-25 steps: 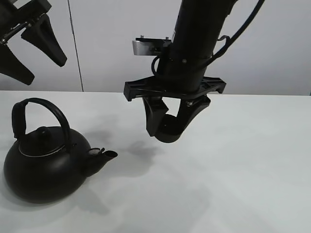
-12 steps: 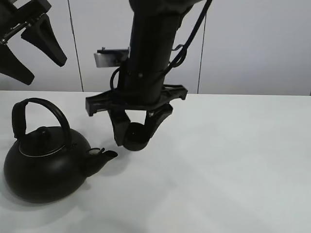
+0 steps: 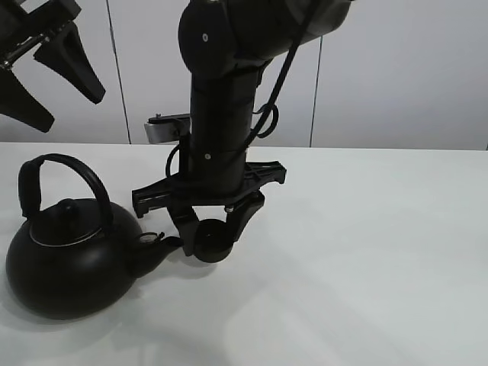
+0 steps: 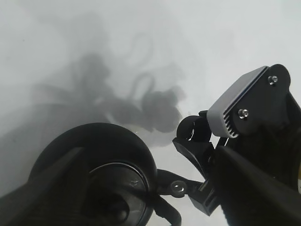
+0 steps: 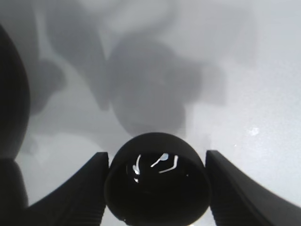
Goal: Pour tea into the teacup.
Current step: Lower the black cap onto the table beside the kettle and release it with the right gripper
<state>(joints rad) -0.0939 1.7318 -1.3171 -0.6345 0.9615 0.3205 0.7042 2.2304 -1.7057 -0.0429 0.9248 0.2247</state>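
Observation:
The teacup (image 3: 207,248) is a small black bowl-shaped cup, and my right gripper (image 3: 213,238) is shut on it. It hangs low over the white table (image 3: 366,259), just right of the spout (image 3: 162,244) of the big black kettle (image 3: 69,263). In the right wrist view the teacup (image 5: 157,181) sits between the fingers (image 5: 70,193), with bright glints inside. My left gripper (image 3: 47,72) is open and empty, high above the kettle's arched handle (image 3: 65,171). The left wrist view looks down on the kettle (image 4: 101,165). No tea stream shows.
The kettle's round side fills the left edge of the right wrist view (image 5: 11,94). The right gripper's crossbar (image 4: 244,106) shows in the left wrist view beside the kettle. A pale wall (image 3: 396,76) stands behind the table.
My right gripper has carried the teacup leftward and down, from mid-table to right beside the kettle's spout. The left gripper and the kettle have not moved.

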